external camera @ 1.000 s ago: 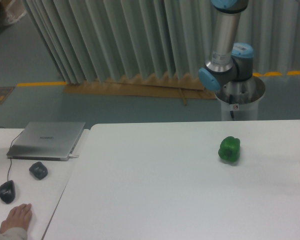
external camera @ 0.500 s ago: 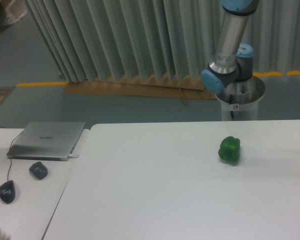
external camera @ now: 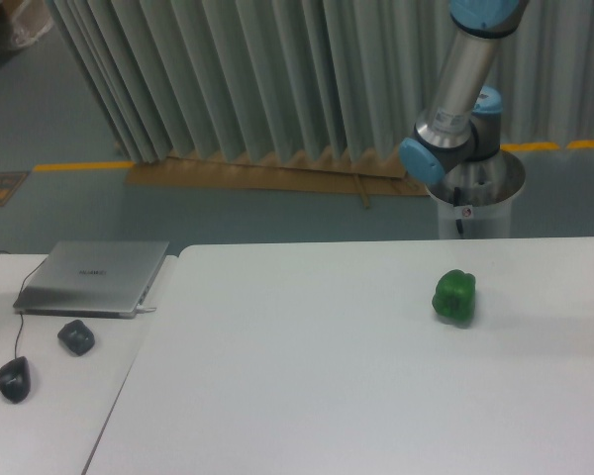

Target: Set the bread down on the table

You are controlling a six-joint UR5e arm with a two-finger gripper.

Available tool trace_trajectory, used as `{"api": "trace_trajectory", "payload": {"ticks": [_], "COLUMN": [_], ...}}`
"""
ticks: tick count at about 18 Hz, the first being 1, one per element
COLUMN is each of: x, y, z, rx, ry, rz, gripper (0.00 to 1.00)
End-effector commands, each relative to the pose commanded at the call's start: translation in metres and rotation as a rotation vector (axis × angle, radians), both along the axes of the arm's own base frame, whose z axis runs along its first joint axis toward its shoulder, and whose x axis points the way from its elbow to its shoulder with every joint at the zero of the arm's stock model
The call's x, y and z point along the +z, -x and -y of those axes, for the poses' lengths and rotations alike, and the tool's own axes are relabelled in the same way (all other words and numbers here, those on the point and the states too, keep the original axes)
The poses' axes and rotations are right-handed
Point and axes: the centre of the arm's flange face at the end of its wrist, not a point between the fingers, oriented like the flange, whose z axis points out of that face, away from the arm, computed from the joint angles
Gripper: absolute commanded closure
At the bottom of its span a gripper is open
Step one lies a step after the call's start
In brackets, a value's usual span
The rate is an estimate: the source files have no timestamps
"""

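The bread is out of view. The wide white table fills the lower part of the picture. Only the arm's lower links show, rising from the base behind the table's far right edge and leaving the frame at the top. The gripper itself is outside the picture.
A glossy green bell pepper sits on the table toward the right. On the smaller white desk at the left lie a closed laptop, a dark lump and a black mouse. Pleated curtains hang behind.
The arm's upright link has leaned further to the right at the top. A hand at the desk's lower left corner has withdrawn from view. The pepper has stayed put.
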Motion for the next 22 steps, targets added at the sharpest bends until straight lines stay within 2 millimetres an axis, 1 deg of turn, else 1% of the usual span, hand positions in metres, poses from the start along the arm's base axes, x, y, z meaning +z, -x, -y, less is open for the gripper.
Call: {"api": "trace_trajectory", "payload": {"ticks": [3,5,7,10,13,16,18,20,22], "x": [-0.011,-0.022,-0.025,-0.024,-0.018,-0.018,-0.016,-0.017,-0.020], "y": [0.000,0.004,0.006,0.007,0.010,0.014,0.017,0.021,0.022], "z": [0.000,0.000,0.000,0.003,0.006,0.018,0.022,0.025,0.026], "rx": [-0.001,-0.012,-0.016,-0.076,-0.075,-0.140,-0.145,-0.137,-0.124], "ry": [0.009,0.013,0.017,0.032,0.034,0.081,0.096,0.136,0.140], "rz": [0.019,0.027,0.029,0.020,-0.015,-0.019,-0.030,-0.046,-0.044], "gripper": [0.00,0.00,0.00,0.00,0.00,0.00,0.00,0.00,0.00]}}
